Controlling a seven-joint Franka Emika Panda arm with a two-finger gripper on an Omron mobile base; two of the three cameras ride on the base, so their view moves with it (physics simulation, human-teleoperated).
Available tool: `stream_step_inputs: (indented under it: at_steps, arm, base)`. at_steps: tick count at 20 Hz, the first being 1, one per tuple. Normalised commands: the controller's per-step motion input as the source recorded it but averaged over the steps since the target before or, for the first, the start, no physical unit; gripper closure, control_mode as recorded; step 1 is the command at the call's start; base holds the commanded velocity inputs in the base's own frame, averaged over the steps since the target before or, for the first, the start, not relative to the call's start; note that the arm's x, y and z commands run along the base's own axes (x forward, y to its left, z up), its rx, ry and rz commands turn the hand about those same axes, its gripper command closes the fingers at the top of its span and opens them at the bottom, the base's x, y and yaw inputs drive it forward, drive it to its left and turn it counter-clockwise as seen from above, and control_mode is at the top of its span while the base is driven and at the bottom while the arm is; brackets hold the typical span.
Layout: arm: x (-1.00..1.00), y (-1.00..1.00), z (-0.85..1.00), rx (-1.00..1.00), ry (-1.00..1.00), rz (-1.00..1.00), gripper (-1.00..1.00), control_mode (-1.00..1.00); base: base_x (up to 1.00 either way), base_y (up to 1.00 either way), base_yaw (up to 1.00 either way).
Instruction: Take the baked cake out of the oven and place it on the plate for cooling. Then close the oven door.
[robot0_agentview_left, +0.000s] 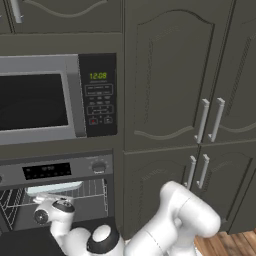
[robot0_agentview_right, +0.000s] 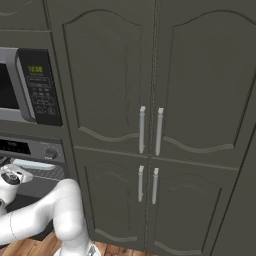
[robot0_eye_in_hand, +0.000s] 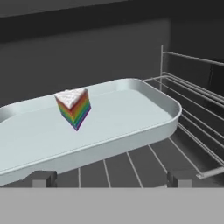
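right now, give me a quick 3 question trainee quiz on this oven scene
1. True or false: the gripper is shut on the tray.
2. What sits on the tray? A) a whole loaf B) a rainbow-layered cake wedge C) nothing
3. Fill in: the tray rests on the wire ____ inside the oven.

Key:
1. False. In the hand view the two fingertips stand wide apart, just short of the tray's near rim, with nothing between them.
2. B. The wedge has white icing on top and stands on the tray's left half in the hand view.
3. rack. Its bars run under the tray and out past its right end.
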Motion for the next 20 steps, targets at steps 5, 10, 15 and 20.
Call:
stream_step_inputs:
  at_steps: [5,10,15,20]
  arm:
    - [0.03,0.20,-0.54,-0.01,-0.02,0.00,-1.00,-1.00]
    - [-0.01,0.27,-0.65,-0.09,-0.04,0.00,-1.00,-1.00]
    - [0.00,0.24,-0.64,-0.12,-0.05,0.00,-1.00,-1.00]
    - [-0.10,0.25,-0.70,-0.14,-0.03,0.00,-1.00,-1.00]
  base:
    - [0.00,0.00,0.00]
    - [0.00,0.00,0.00]
    - [0.00,0.00,0.00]
    - [0.00,0.00,0.00]
